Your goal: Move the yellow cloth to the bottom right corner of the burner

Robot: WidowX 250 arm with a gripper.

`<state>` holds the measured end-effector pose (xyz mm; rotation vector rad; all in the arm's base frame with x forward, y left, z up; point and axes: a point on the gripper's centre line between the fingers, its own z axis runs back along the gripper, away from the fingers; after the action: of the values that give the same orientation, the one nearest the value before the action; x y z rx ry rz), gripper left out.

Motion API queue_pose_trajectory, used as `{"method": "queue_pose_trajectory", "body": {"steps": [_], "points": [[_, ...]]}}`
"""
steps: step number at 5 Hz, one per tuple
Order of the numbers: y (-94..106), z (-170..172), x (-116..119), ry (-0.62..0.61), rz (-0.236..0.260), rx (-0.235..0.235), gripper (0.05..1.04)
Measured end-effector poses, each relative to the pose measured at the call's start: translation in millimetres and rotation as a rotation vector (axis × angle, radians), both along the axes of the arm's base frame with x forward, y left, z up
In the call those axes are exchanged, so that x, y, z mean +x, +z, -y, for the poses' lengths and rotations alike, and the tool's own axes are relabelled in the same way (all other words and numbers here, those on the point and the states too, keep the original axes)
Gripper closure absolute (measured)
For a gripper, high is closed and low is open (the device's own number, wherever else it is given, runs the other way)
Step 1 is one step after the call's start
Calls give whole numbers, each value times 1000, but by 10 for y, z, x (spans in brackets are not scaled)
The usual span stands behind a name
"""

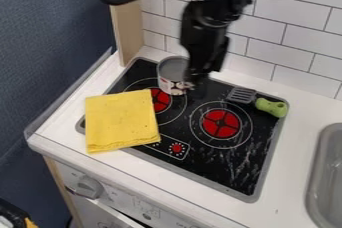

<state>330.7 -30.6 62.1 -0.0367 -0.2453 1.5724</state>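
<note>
The white counter [294,144] runs across the frame from where I stand, and set into it is the black burner [234,169], whose bottom right corner lies low in the frame, right of centre. That corner is where the cloth has to end up.

The black arm [204,32] hangs from the top edge, nearly upright, over the burner's upper part. I'd have it rise clear before swinging left, so nothing gets dragged along.

The yellow cloth [120,119] lies folded and flat at centre left, over the burner's left front part and partly on the counter. It looks soft enough to sag, so I'd come straight down, pinch up a good fold near its middle, and catch every layer. Then lift until the trailing edges clear the surface, carry it to the lower right, and lower gently before letting go, or it may bunch up or spill off the corner.

The green-handled spatula [262,105] rests at the burner's upper right, best left out of the path.

The open can [172,74] stands upright above centre, with the end effector [194,84] right beside it, pointing down; whether it's gripping anything, I can't tell.
</note>
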Motion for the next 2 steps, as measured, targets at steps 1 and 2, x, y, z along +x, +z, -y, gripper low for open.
{"method": "queue_pose_trajectory", "body": {"steps": [1,2], "points": [[8,-280,-143,85,17,9,83],[-91,-521,-230,163,15,28,83]]}}
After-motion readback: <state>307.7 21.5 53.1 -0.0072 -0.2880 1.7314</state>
